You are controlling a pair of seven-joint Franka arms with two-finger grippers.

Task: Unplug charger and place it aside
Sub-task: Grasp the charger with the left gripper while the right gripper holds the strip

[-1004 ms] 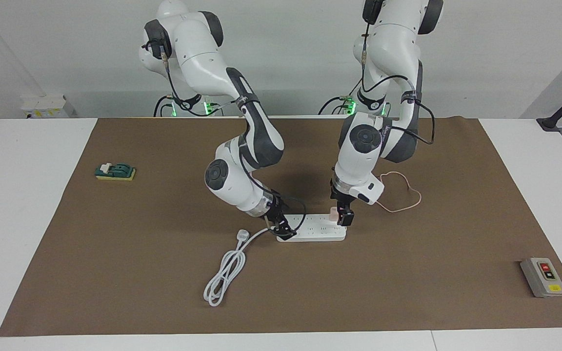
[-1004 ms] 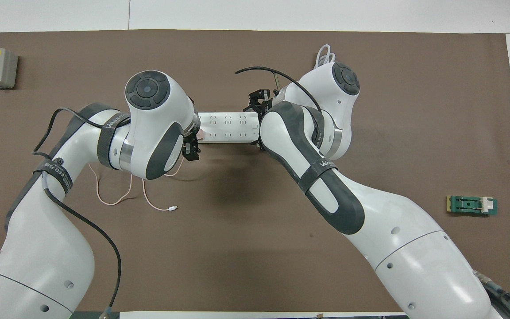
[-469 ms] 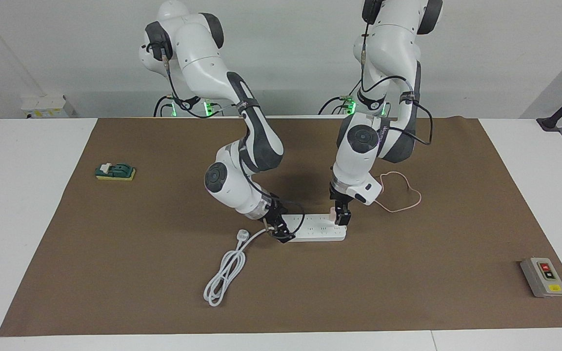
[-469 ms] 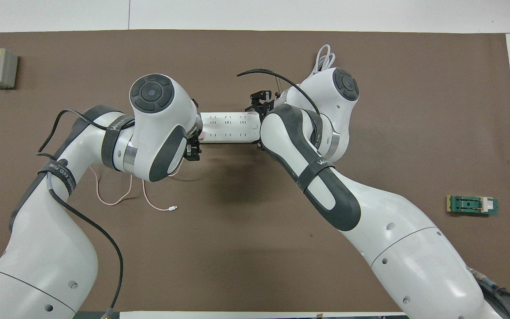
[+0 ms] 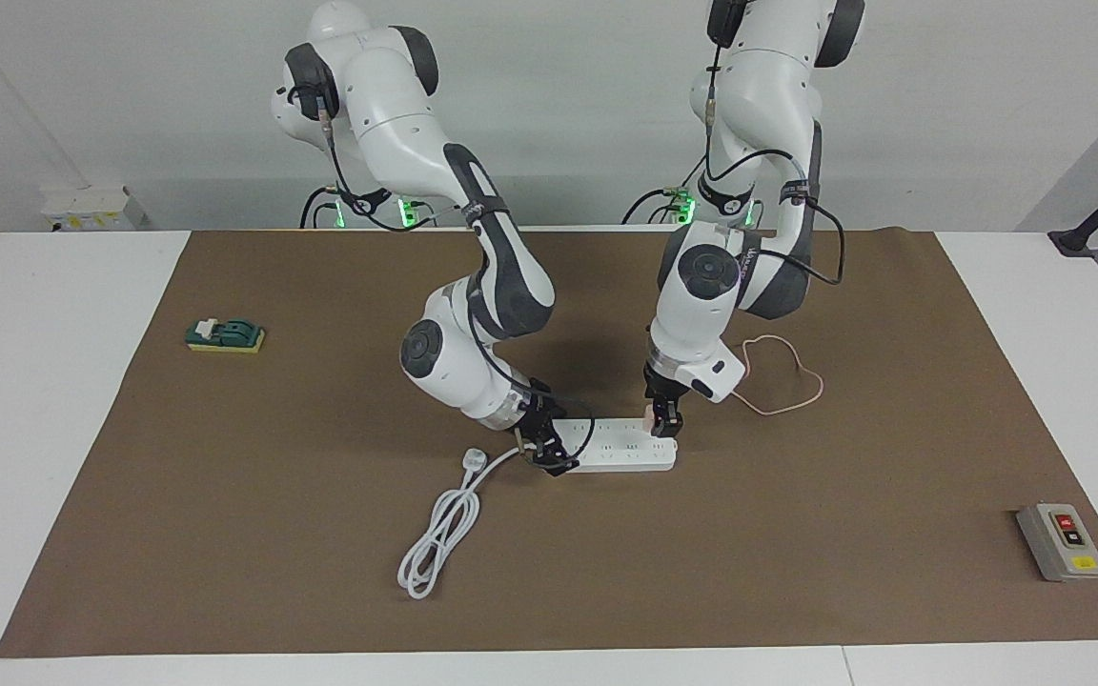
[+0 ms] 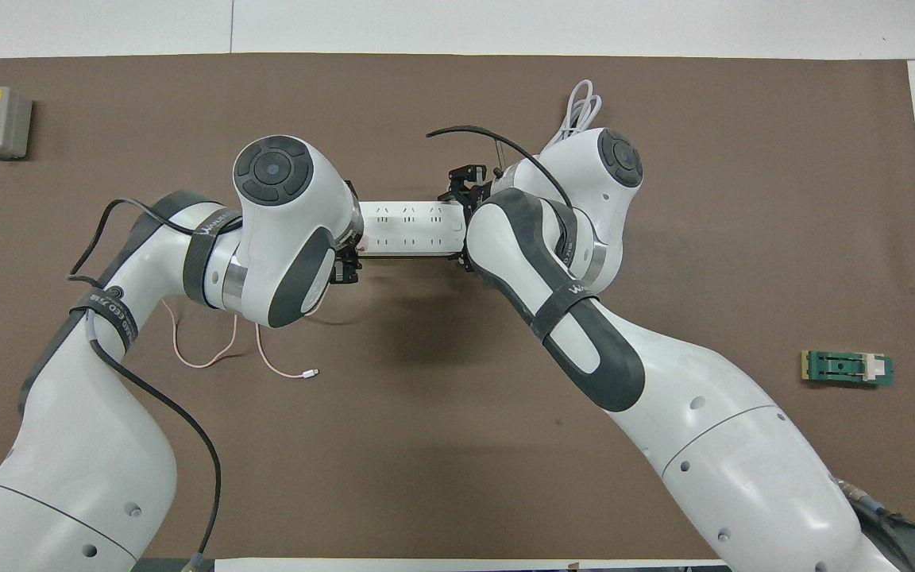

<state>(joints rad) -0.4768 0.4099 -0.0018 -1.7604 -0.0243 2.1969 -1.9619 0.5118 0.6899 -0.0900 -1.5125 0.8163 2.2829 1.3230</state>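
The pale pink charger (image 5: 649, 414) sits plugged into the white power strip (image 5: 616, 450) at the strip's end toward the left arm. Its thin pink cable (image 5: 797, 400) loops on the mat nearer to the robots and also shows in the overhead view (image 6: 203, 361). My left gripper (image 5: 663, 422) is down at the charger, right against it. My right gripper (image 5: 549, 455) is at the strip's other end, where the cord leaves, with a finger on each long side of the strip (image 6: 410, 226). The left arm's wrist hides most of the charger from above.
The strip's thick white cord (image 5: 439, 534) lies coiled farther from the robots. A grey box with red and yellow buttons (image 5: 1062, 541) stands at the left arm's end of the mat. A small green block (image 5: 225, 334) lies at the right arm's end.
My left gripper has begun to close at the charger. My right gripper has settled slightly lower on the strip's end. The strip and the charger have not moved.
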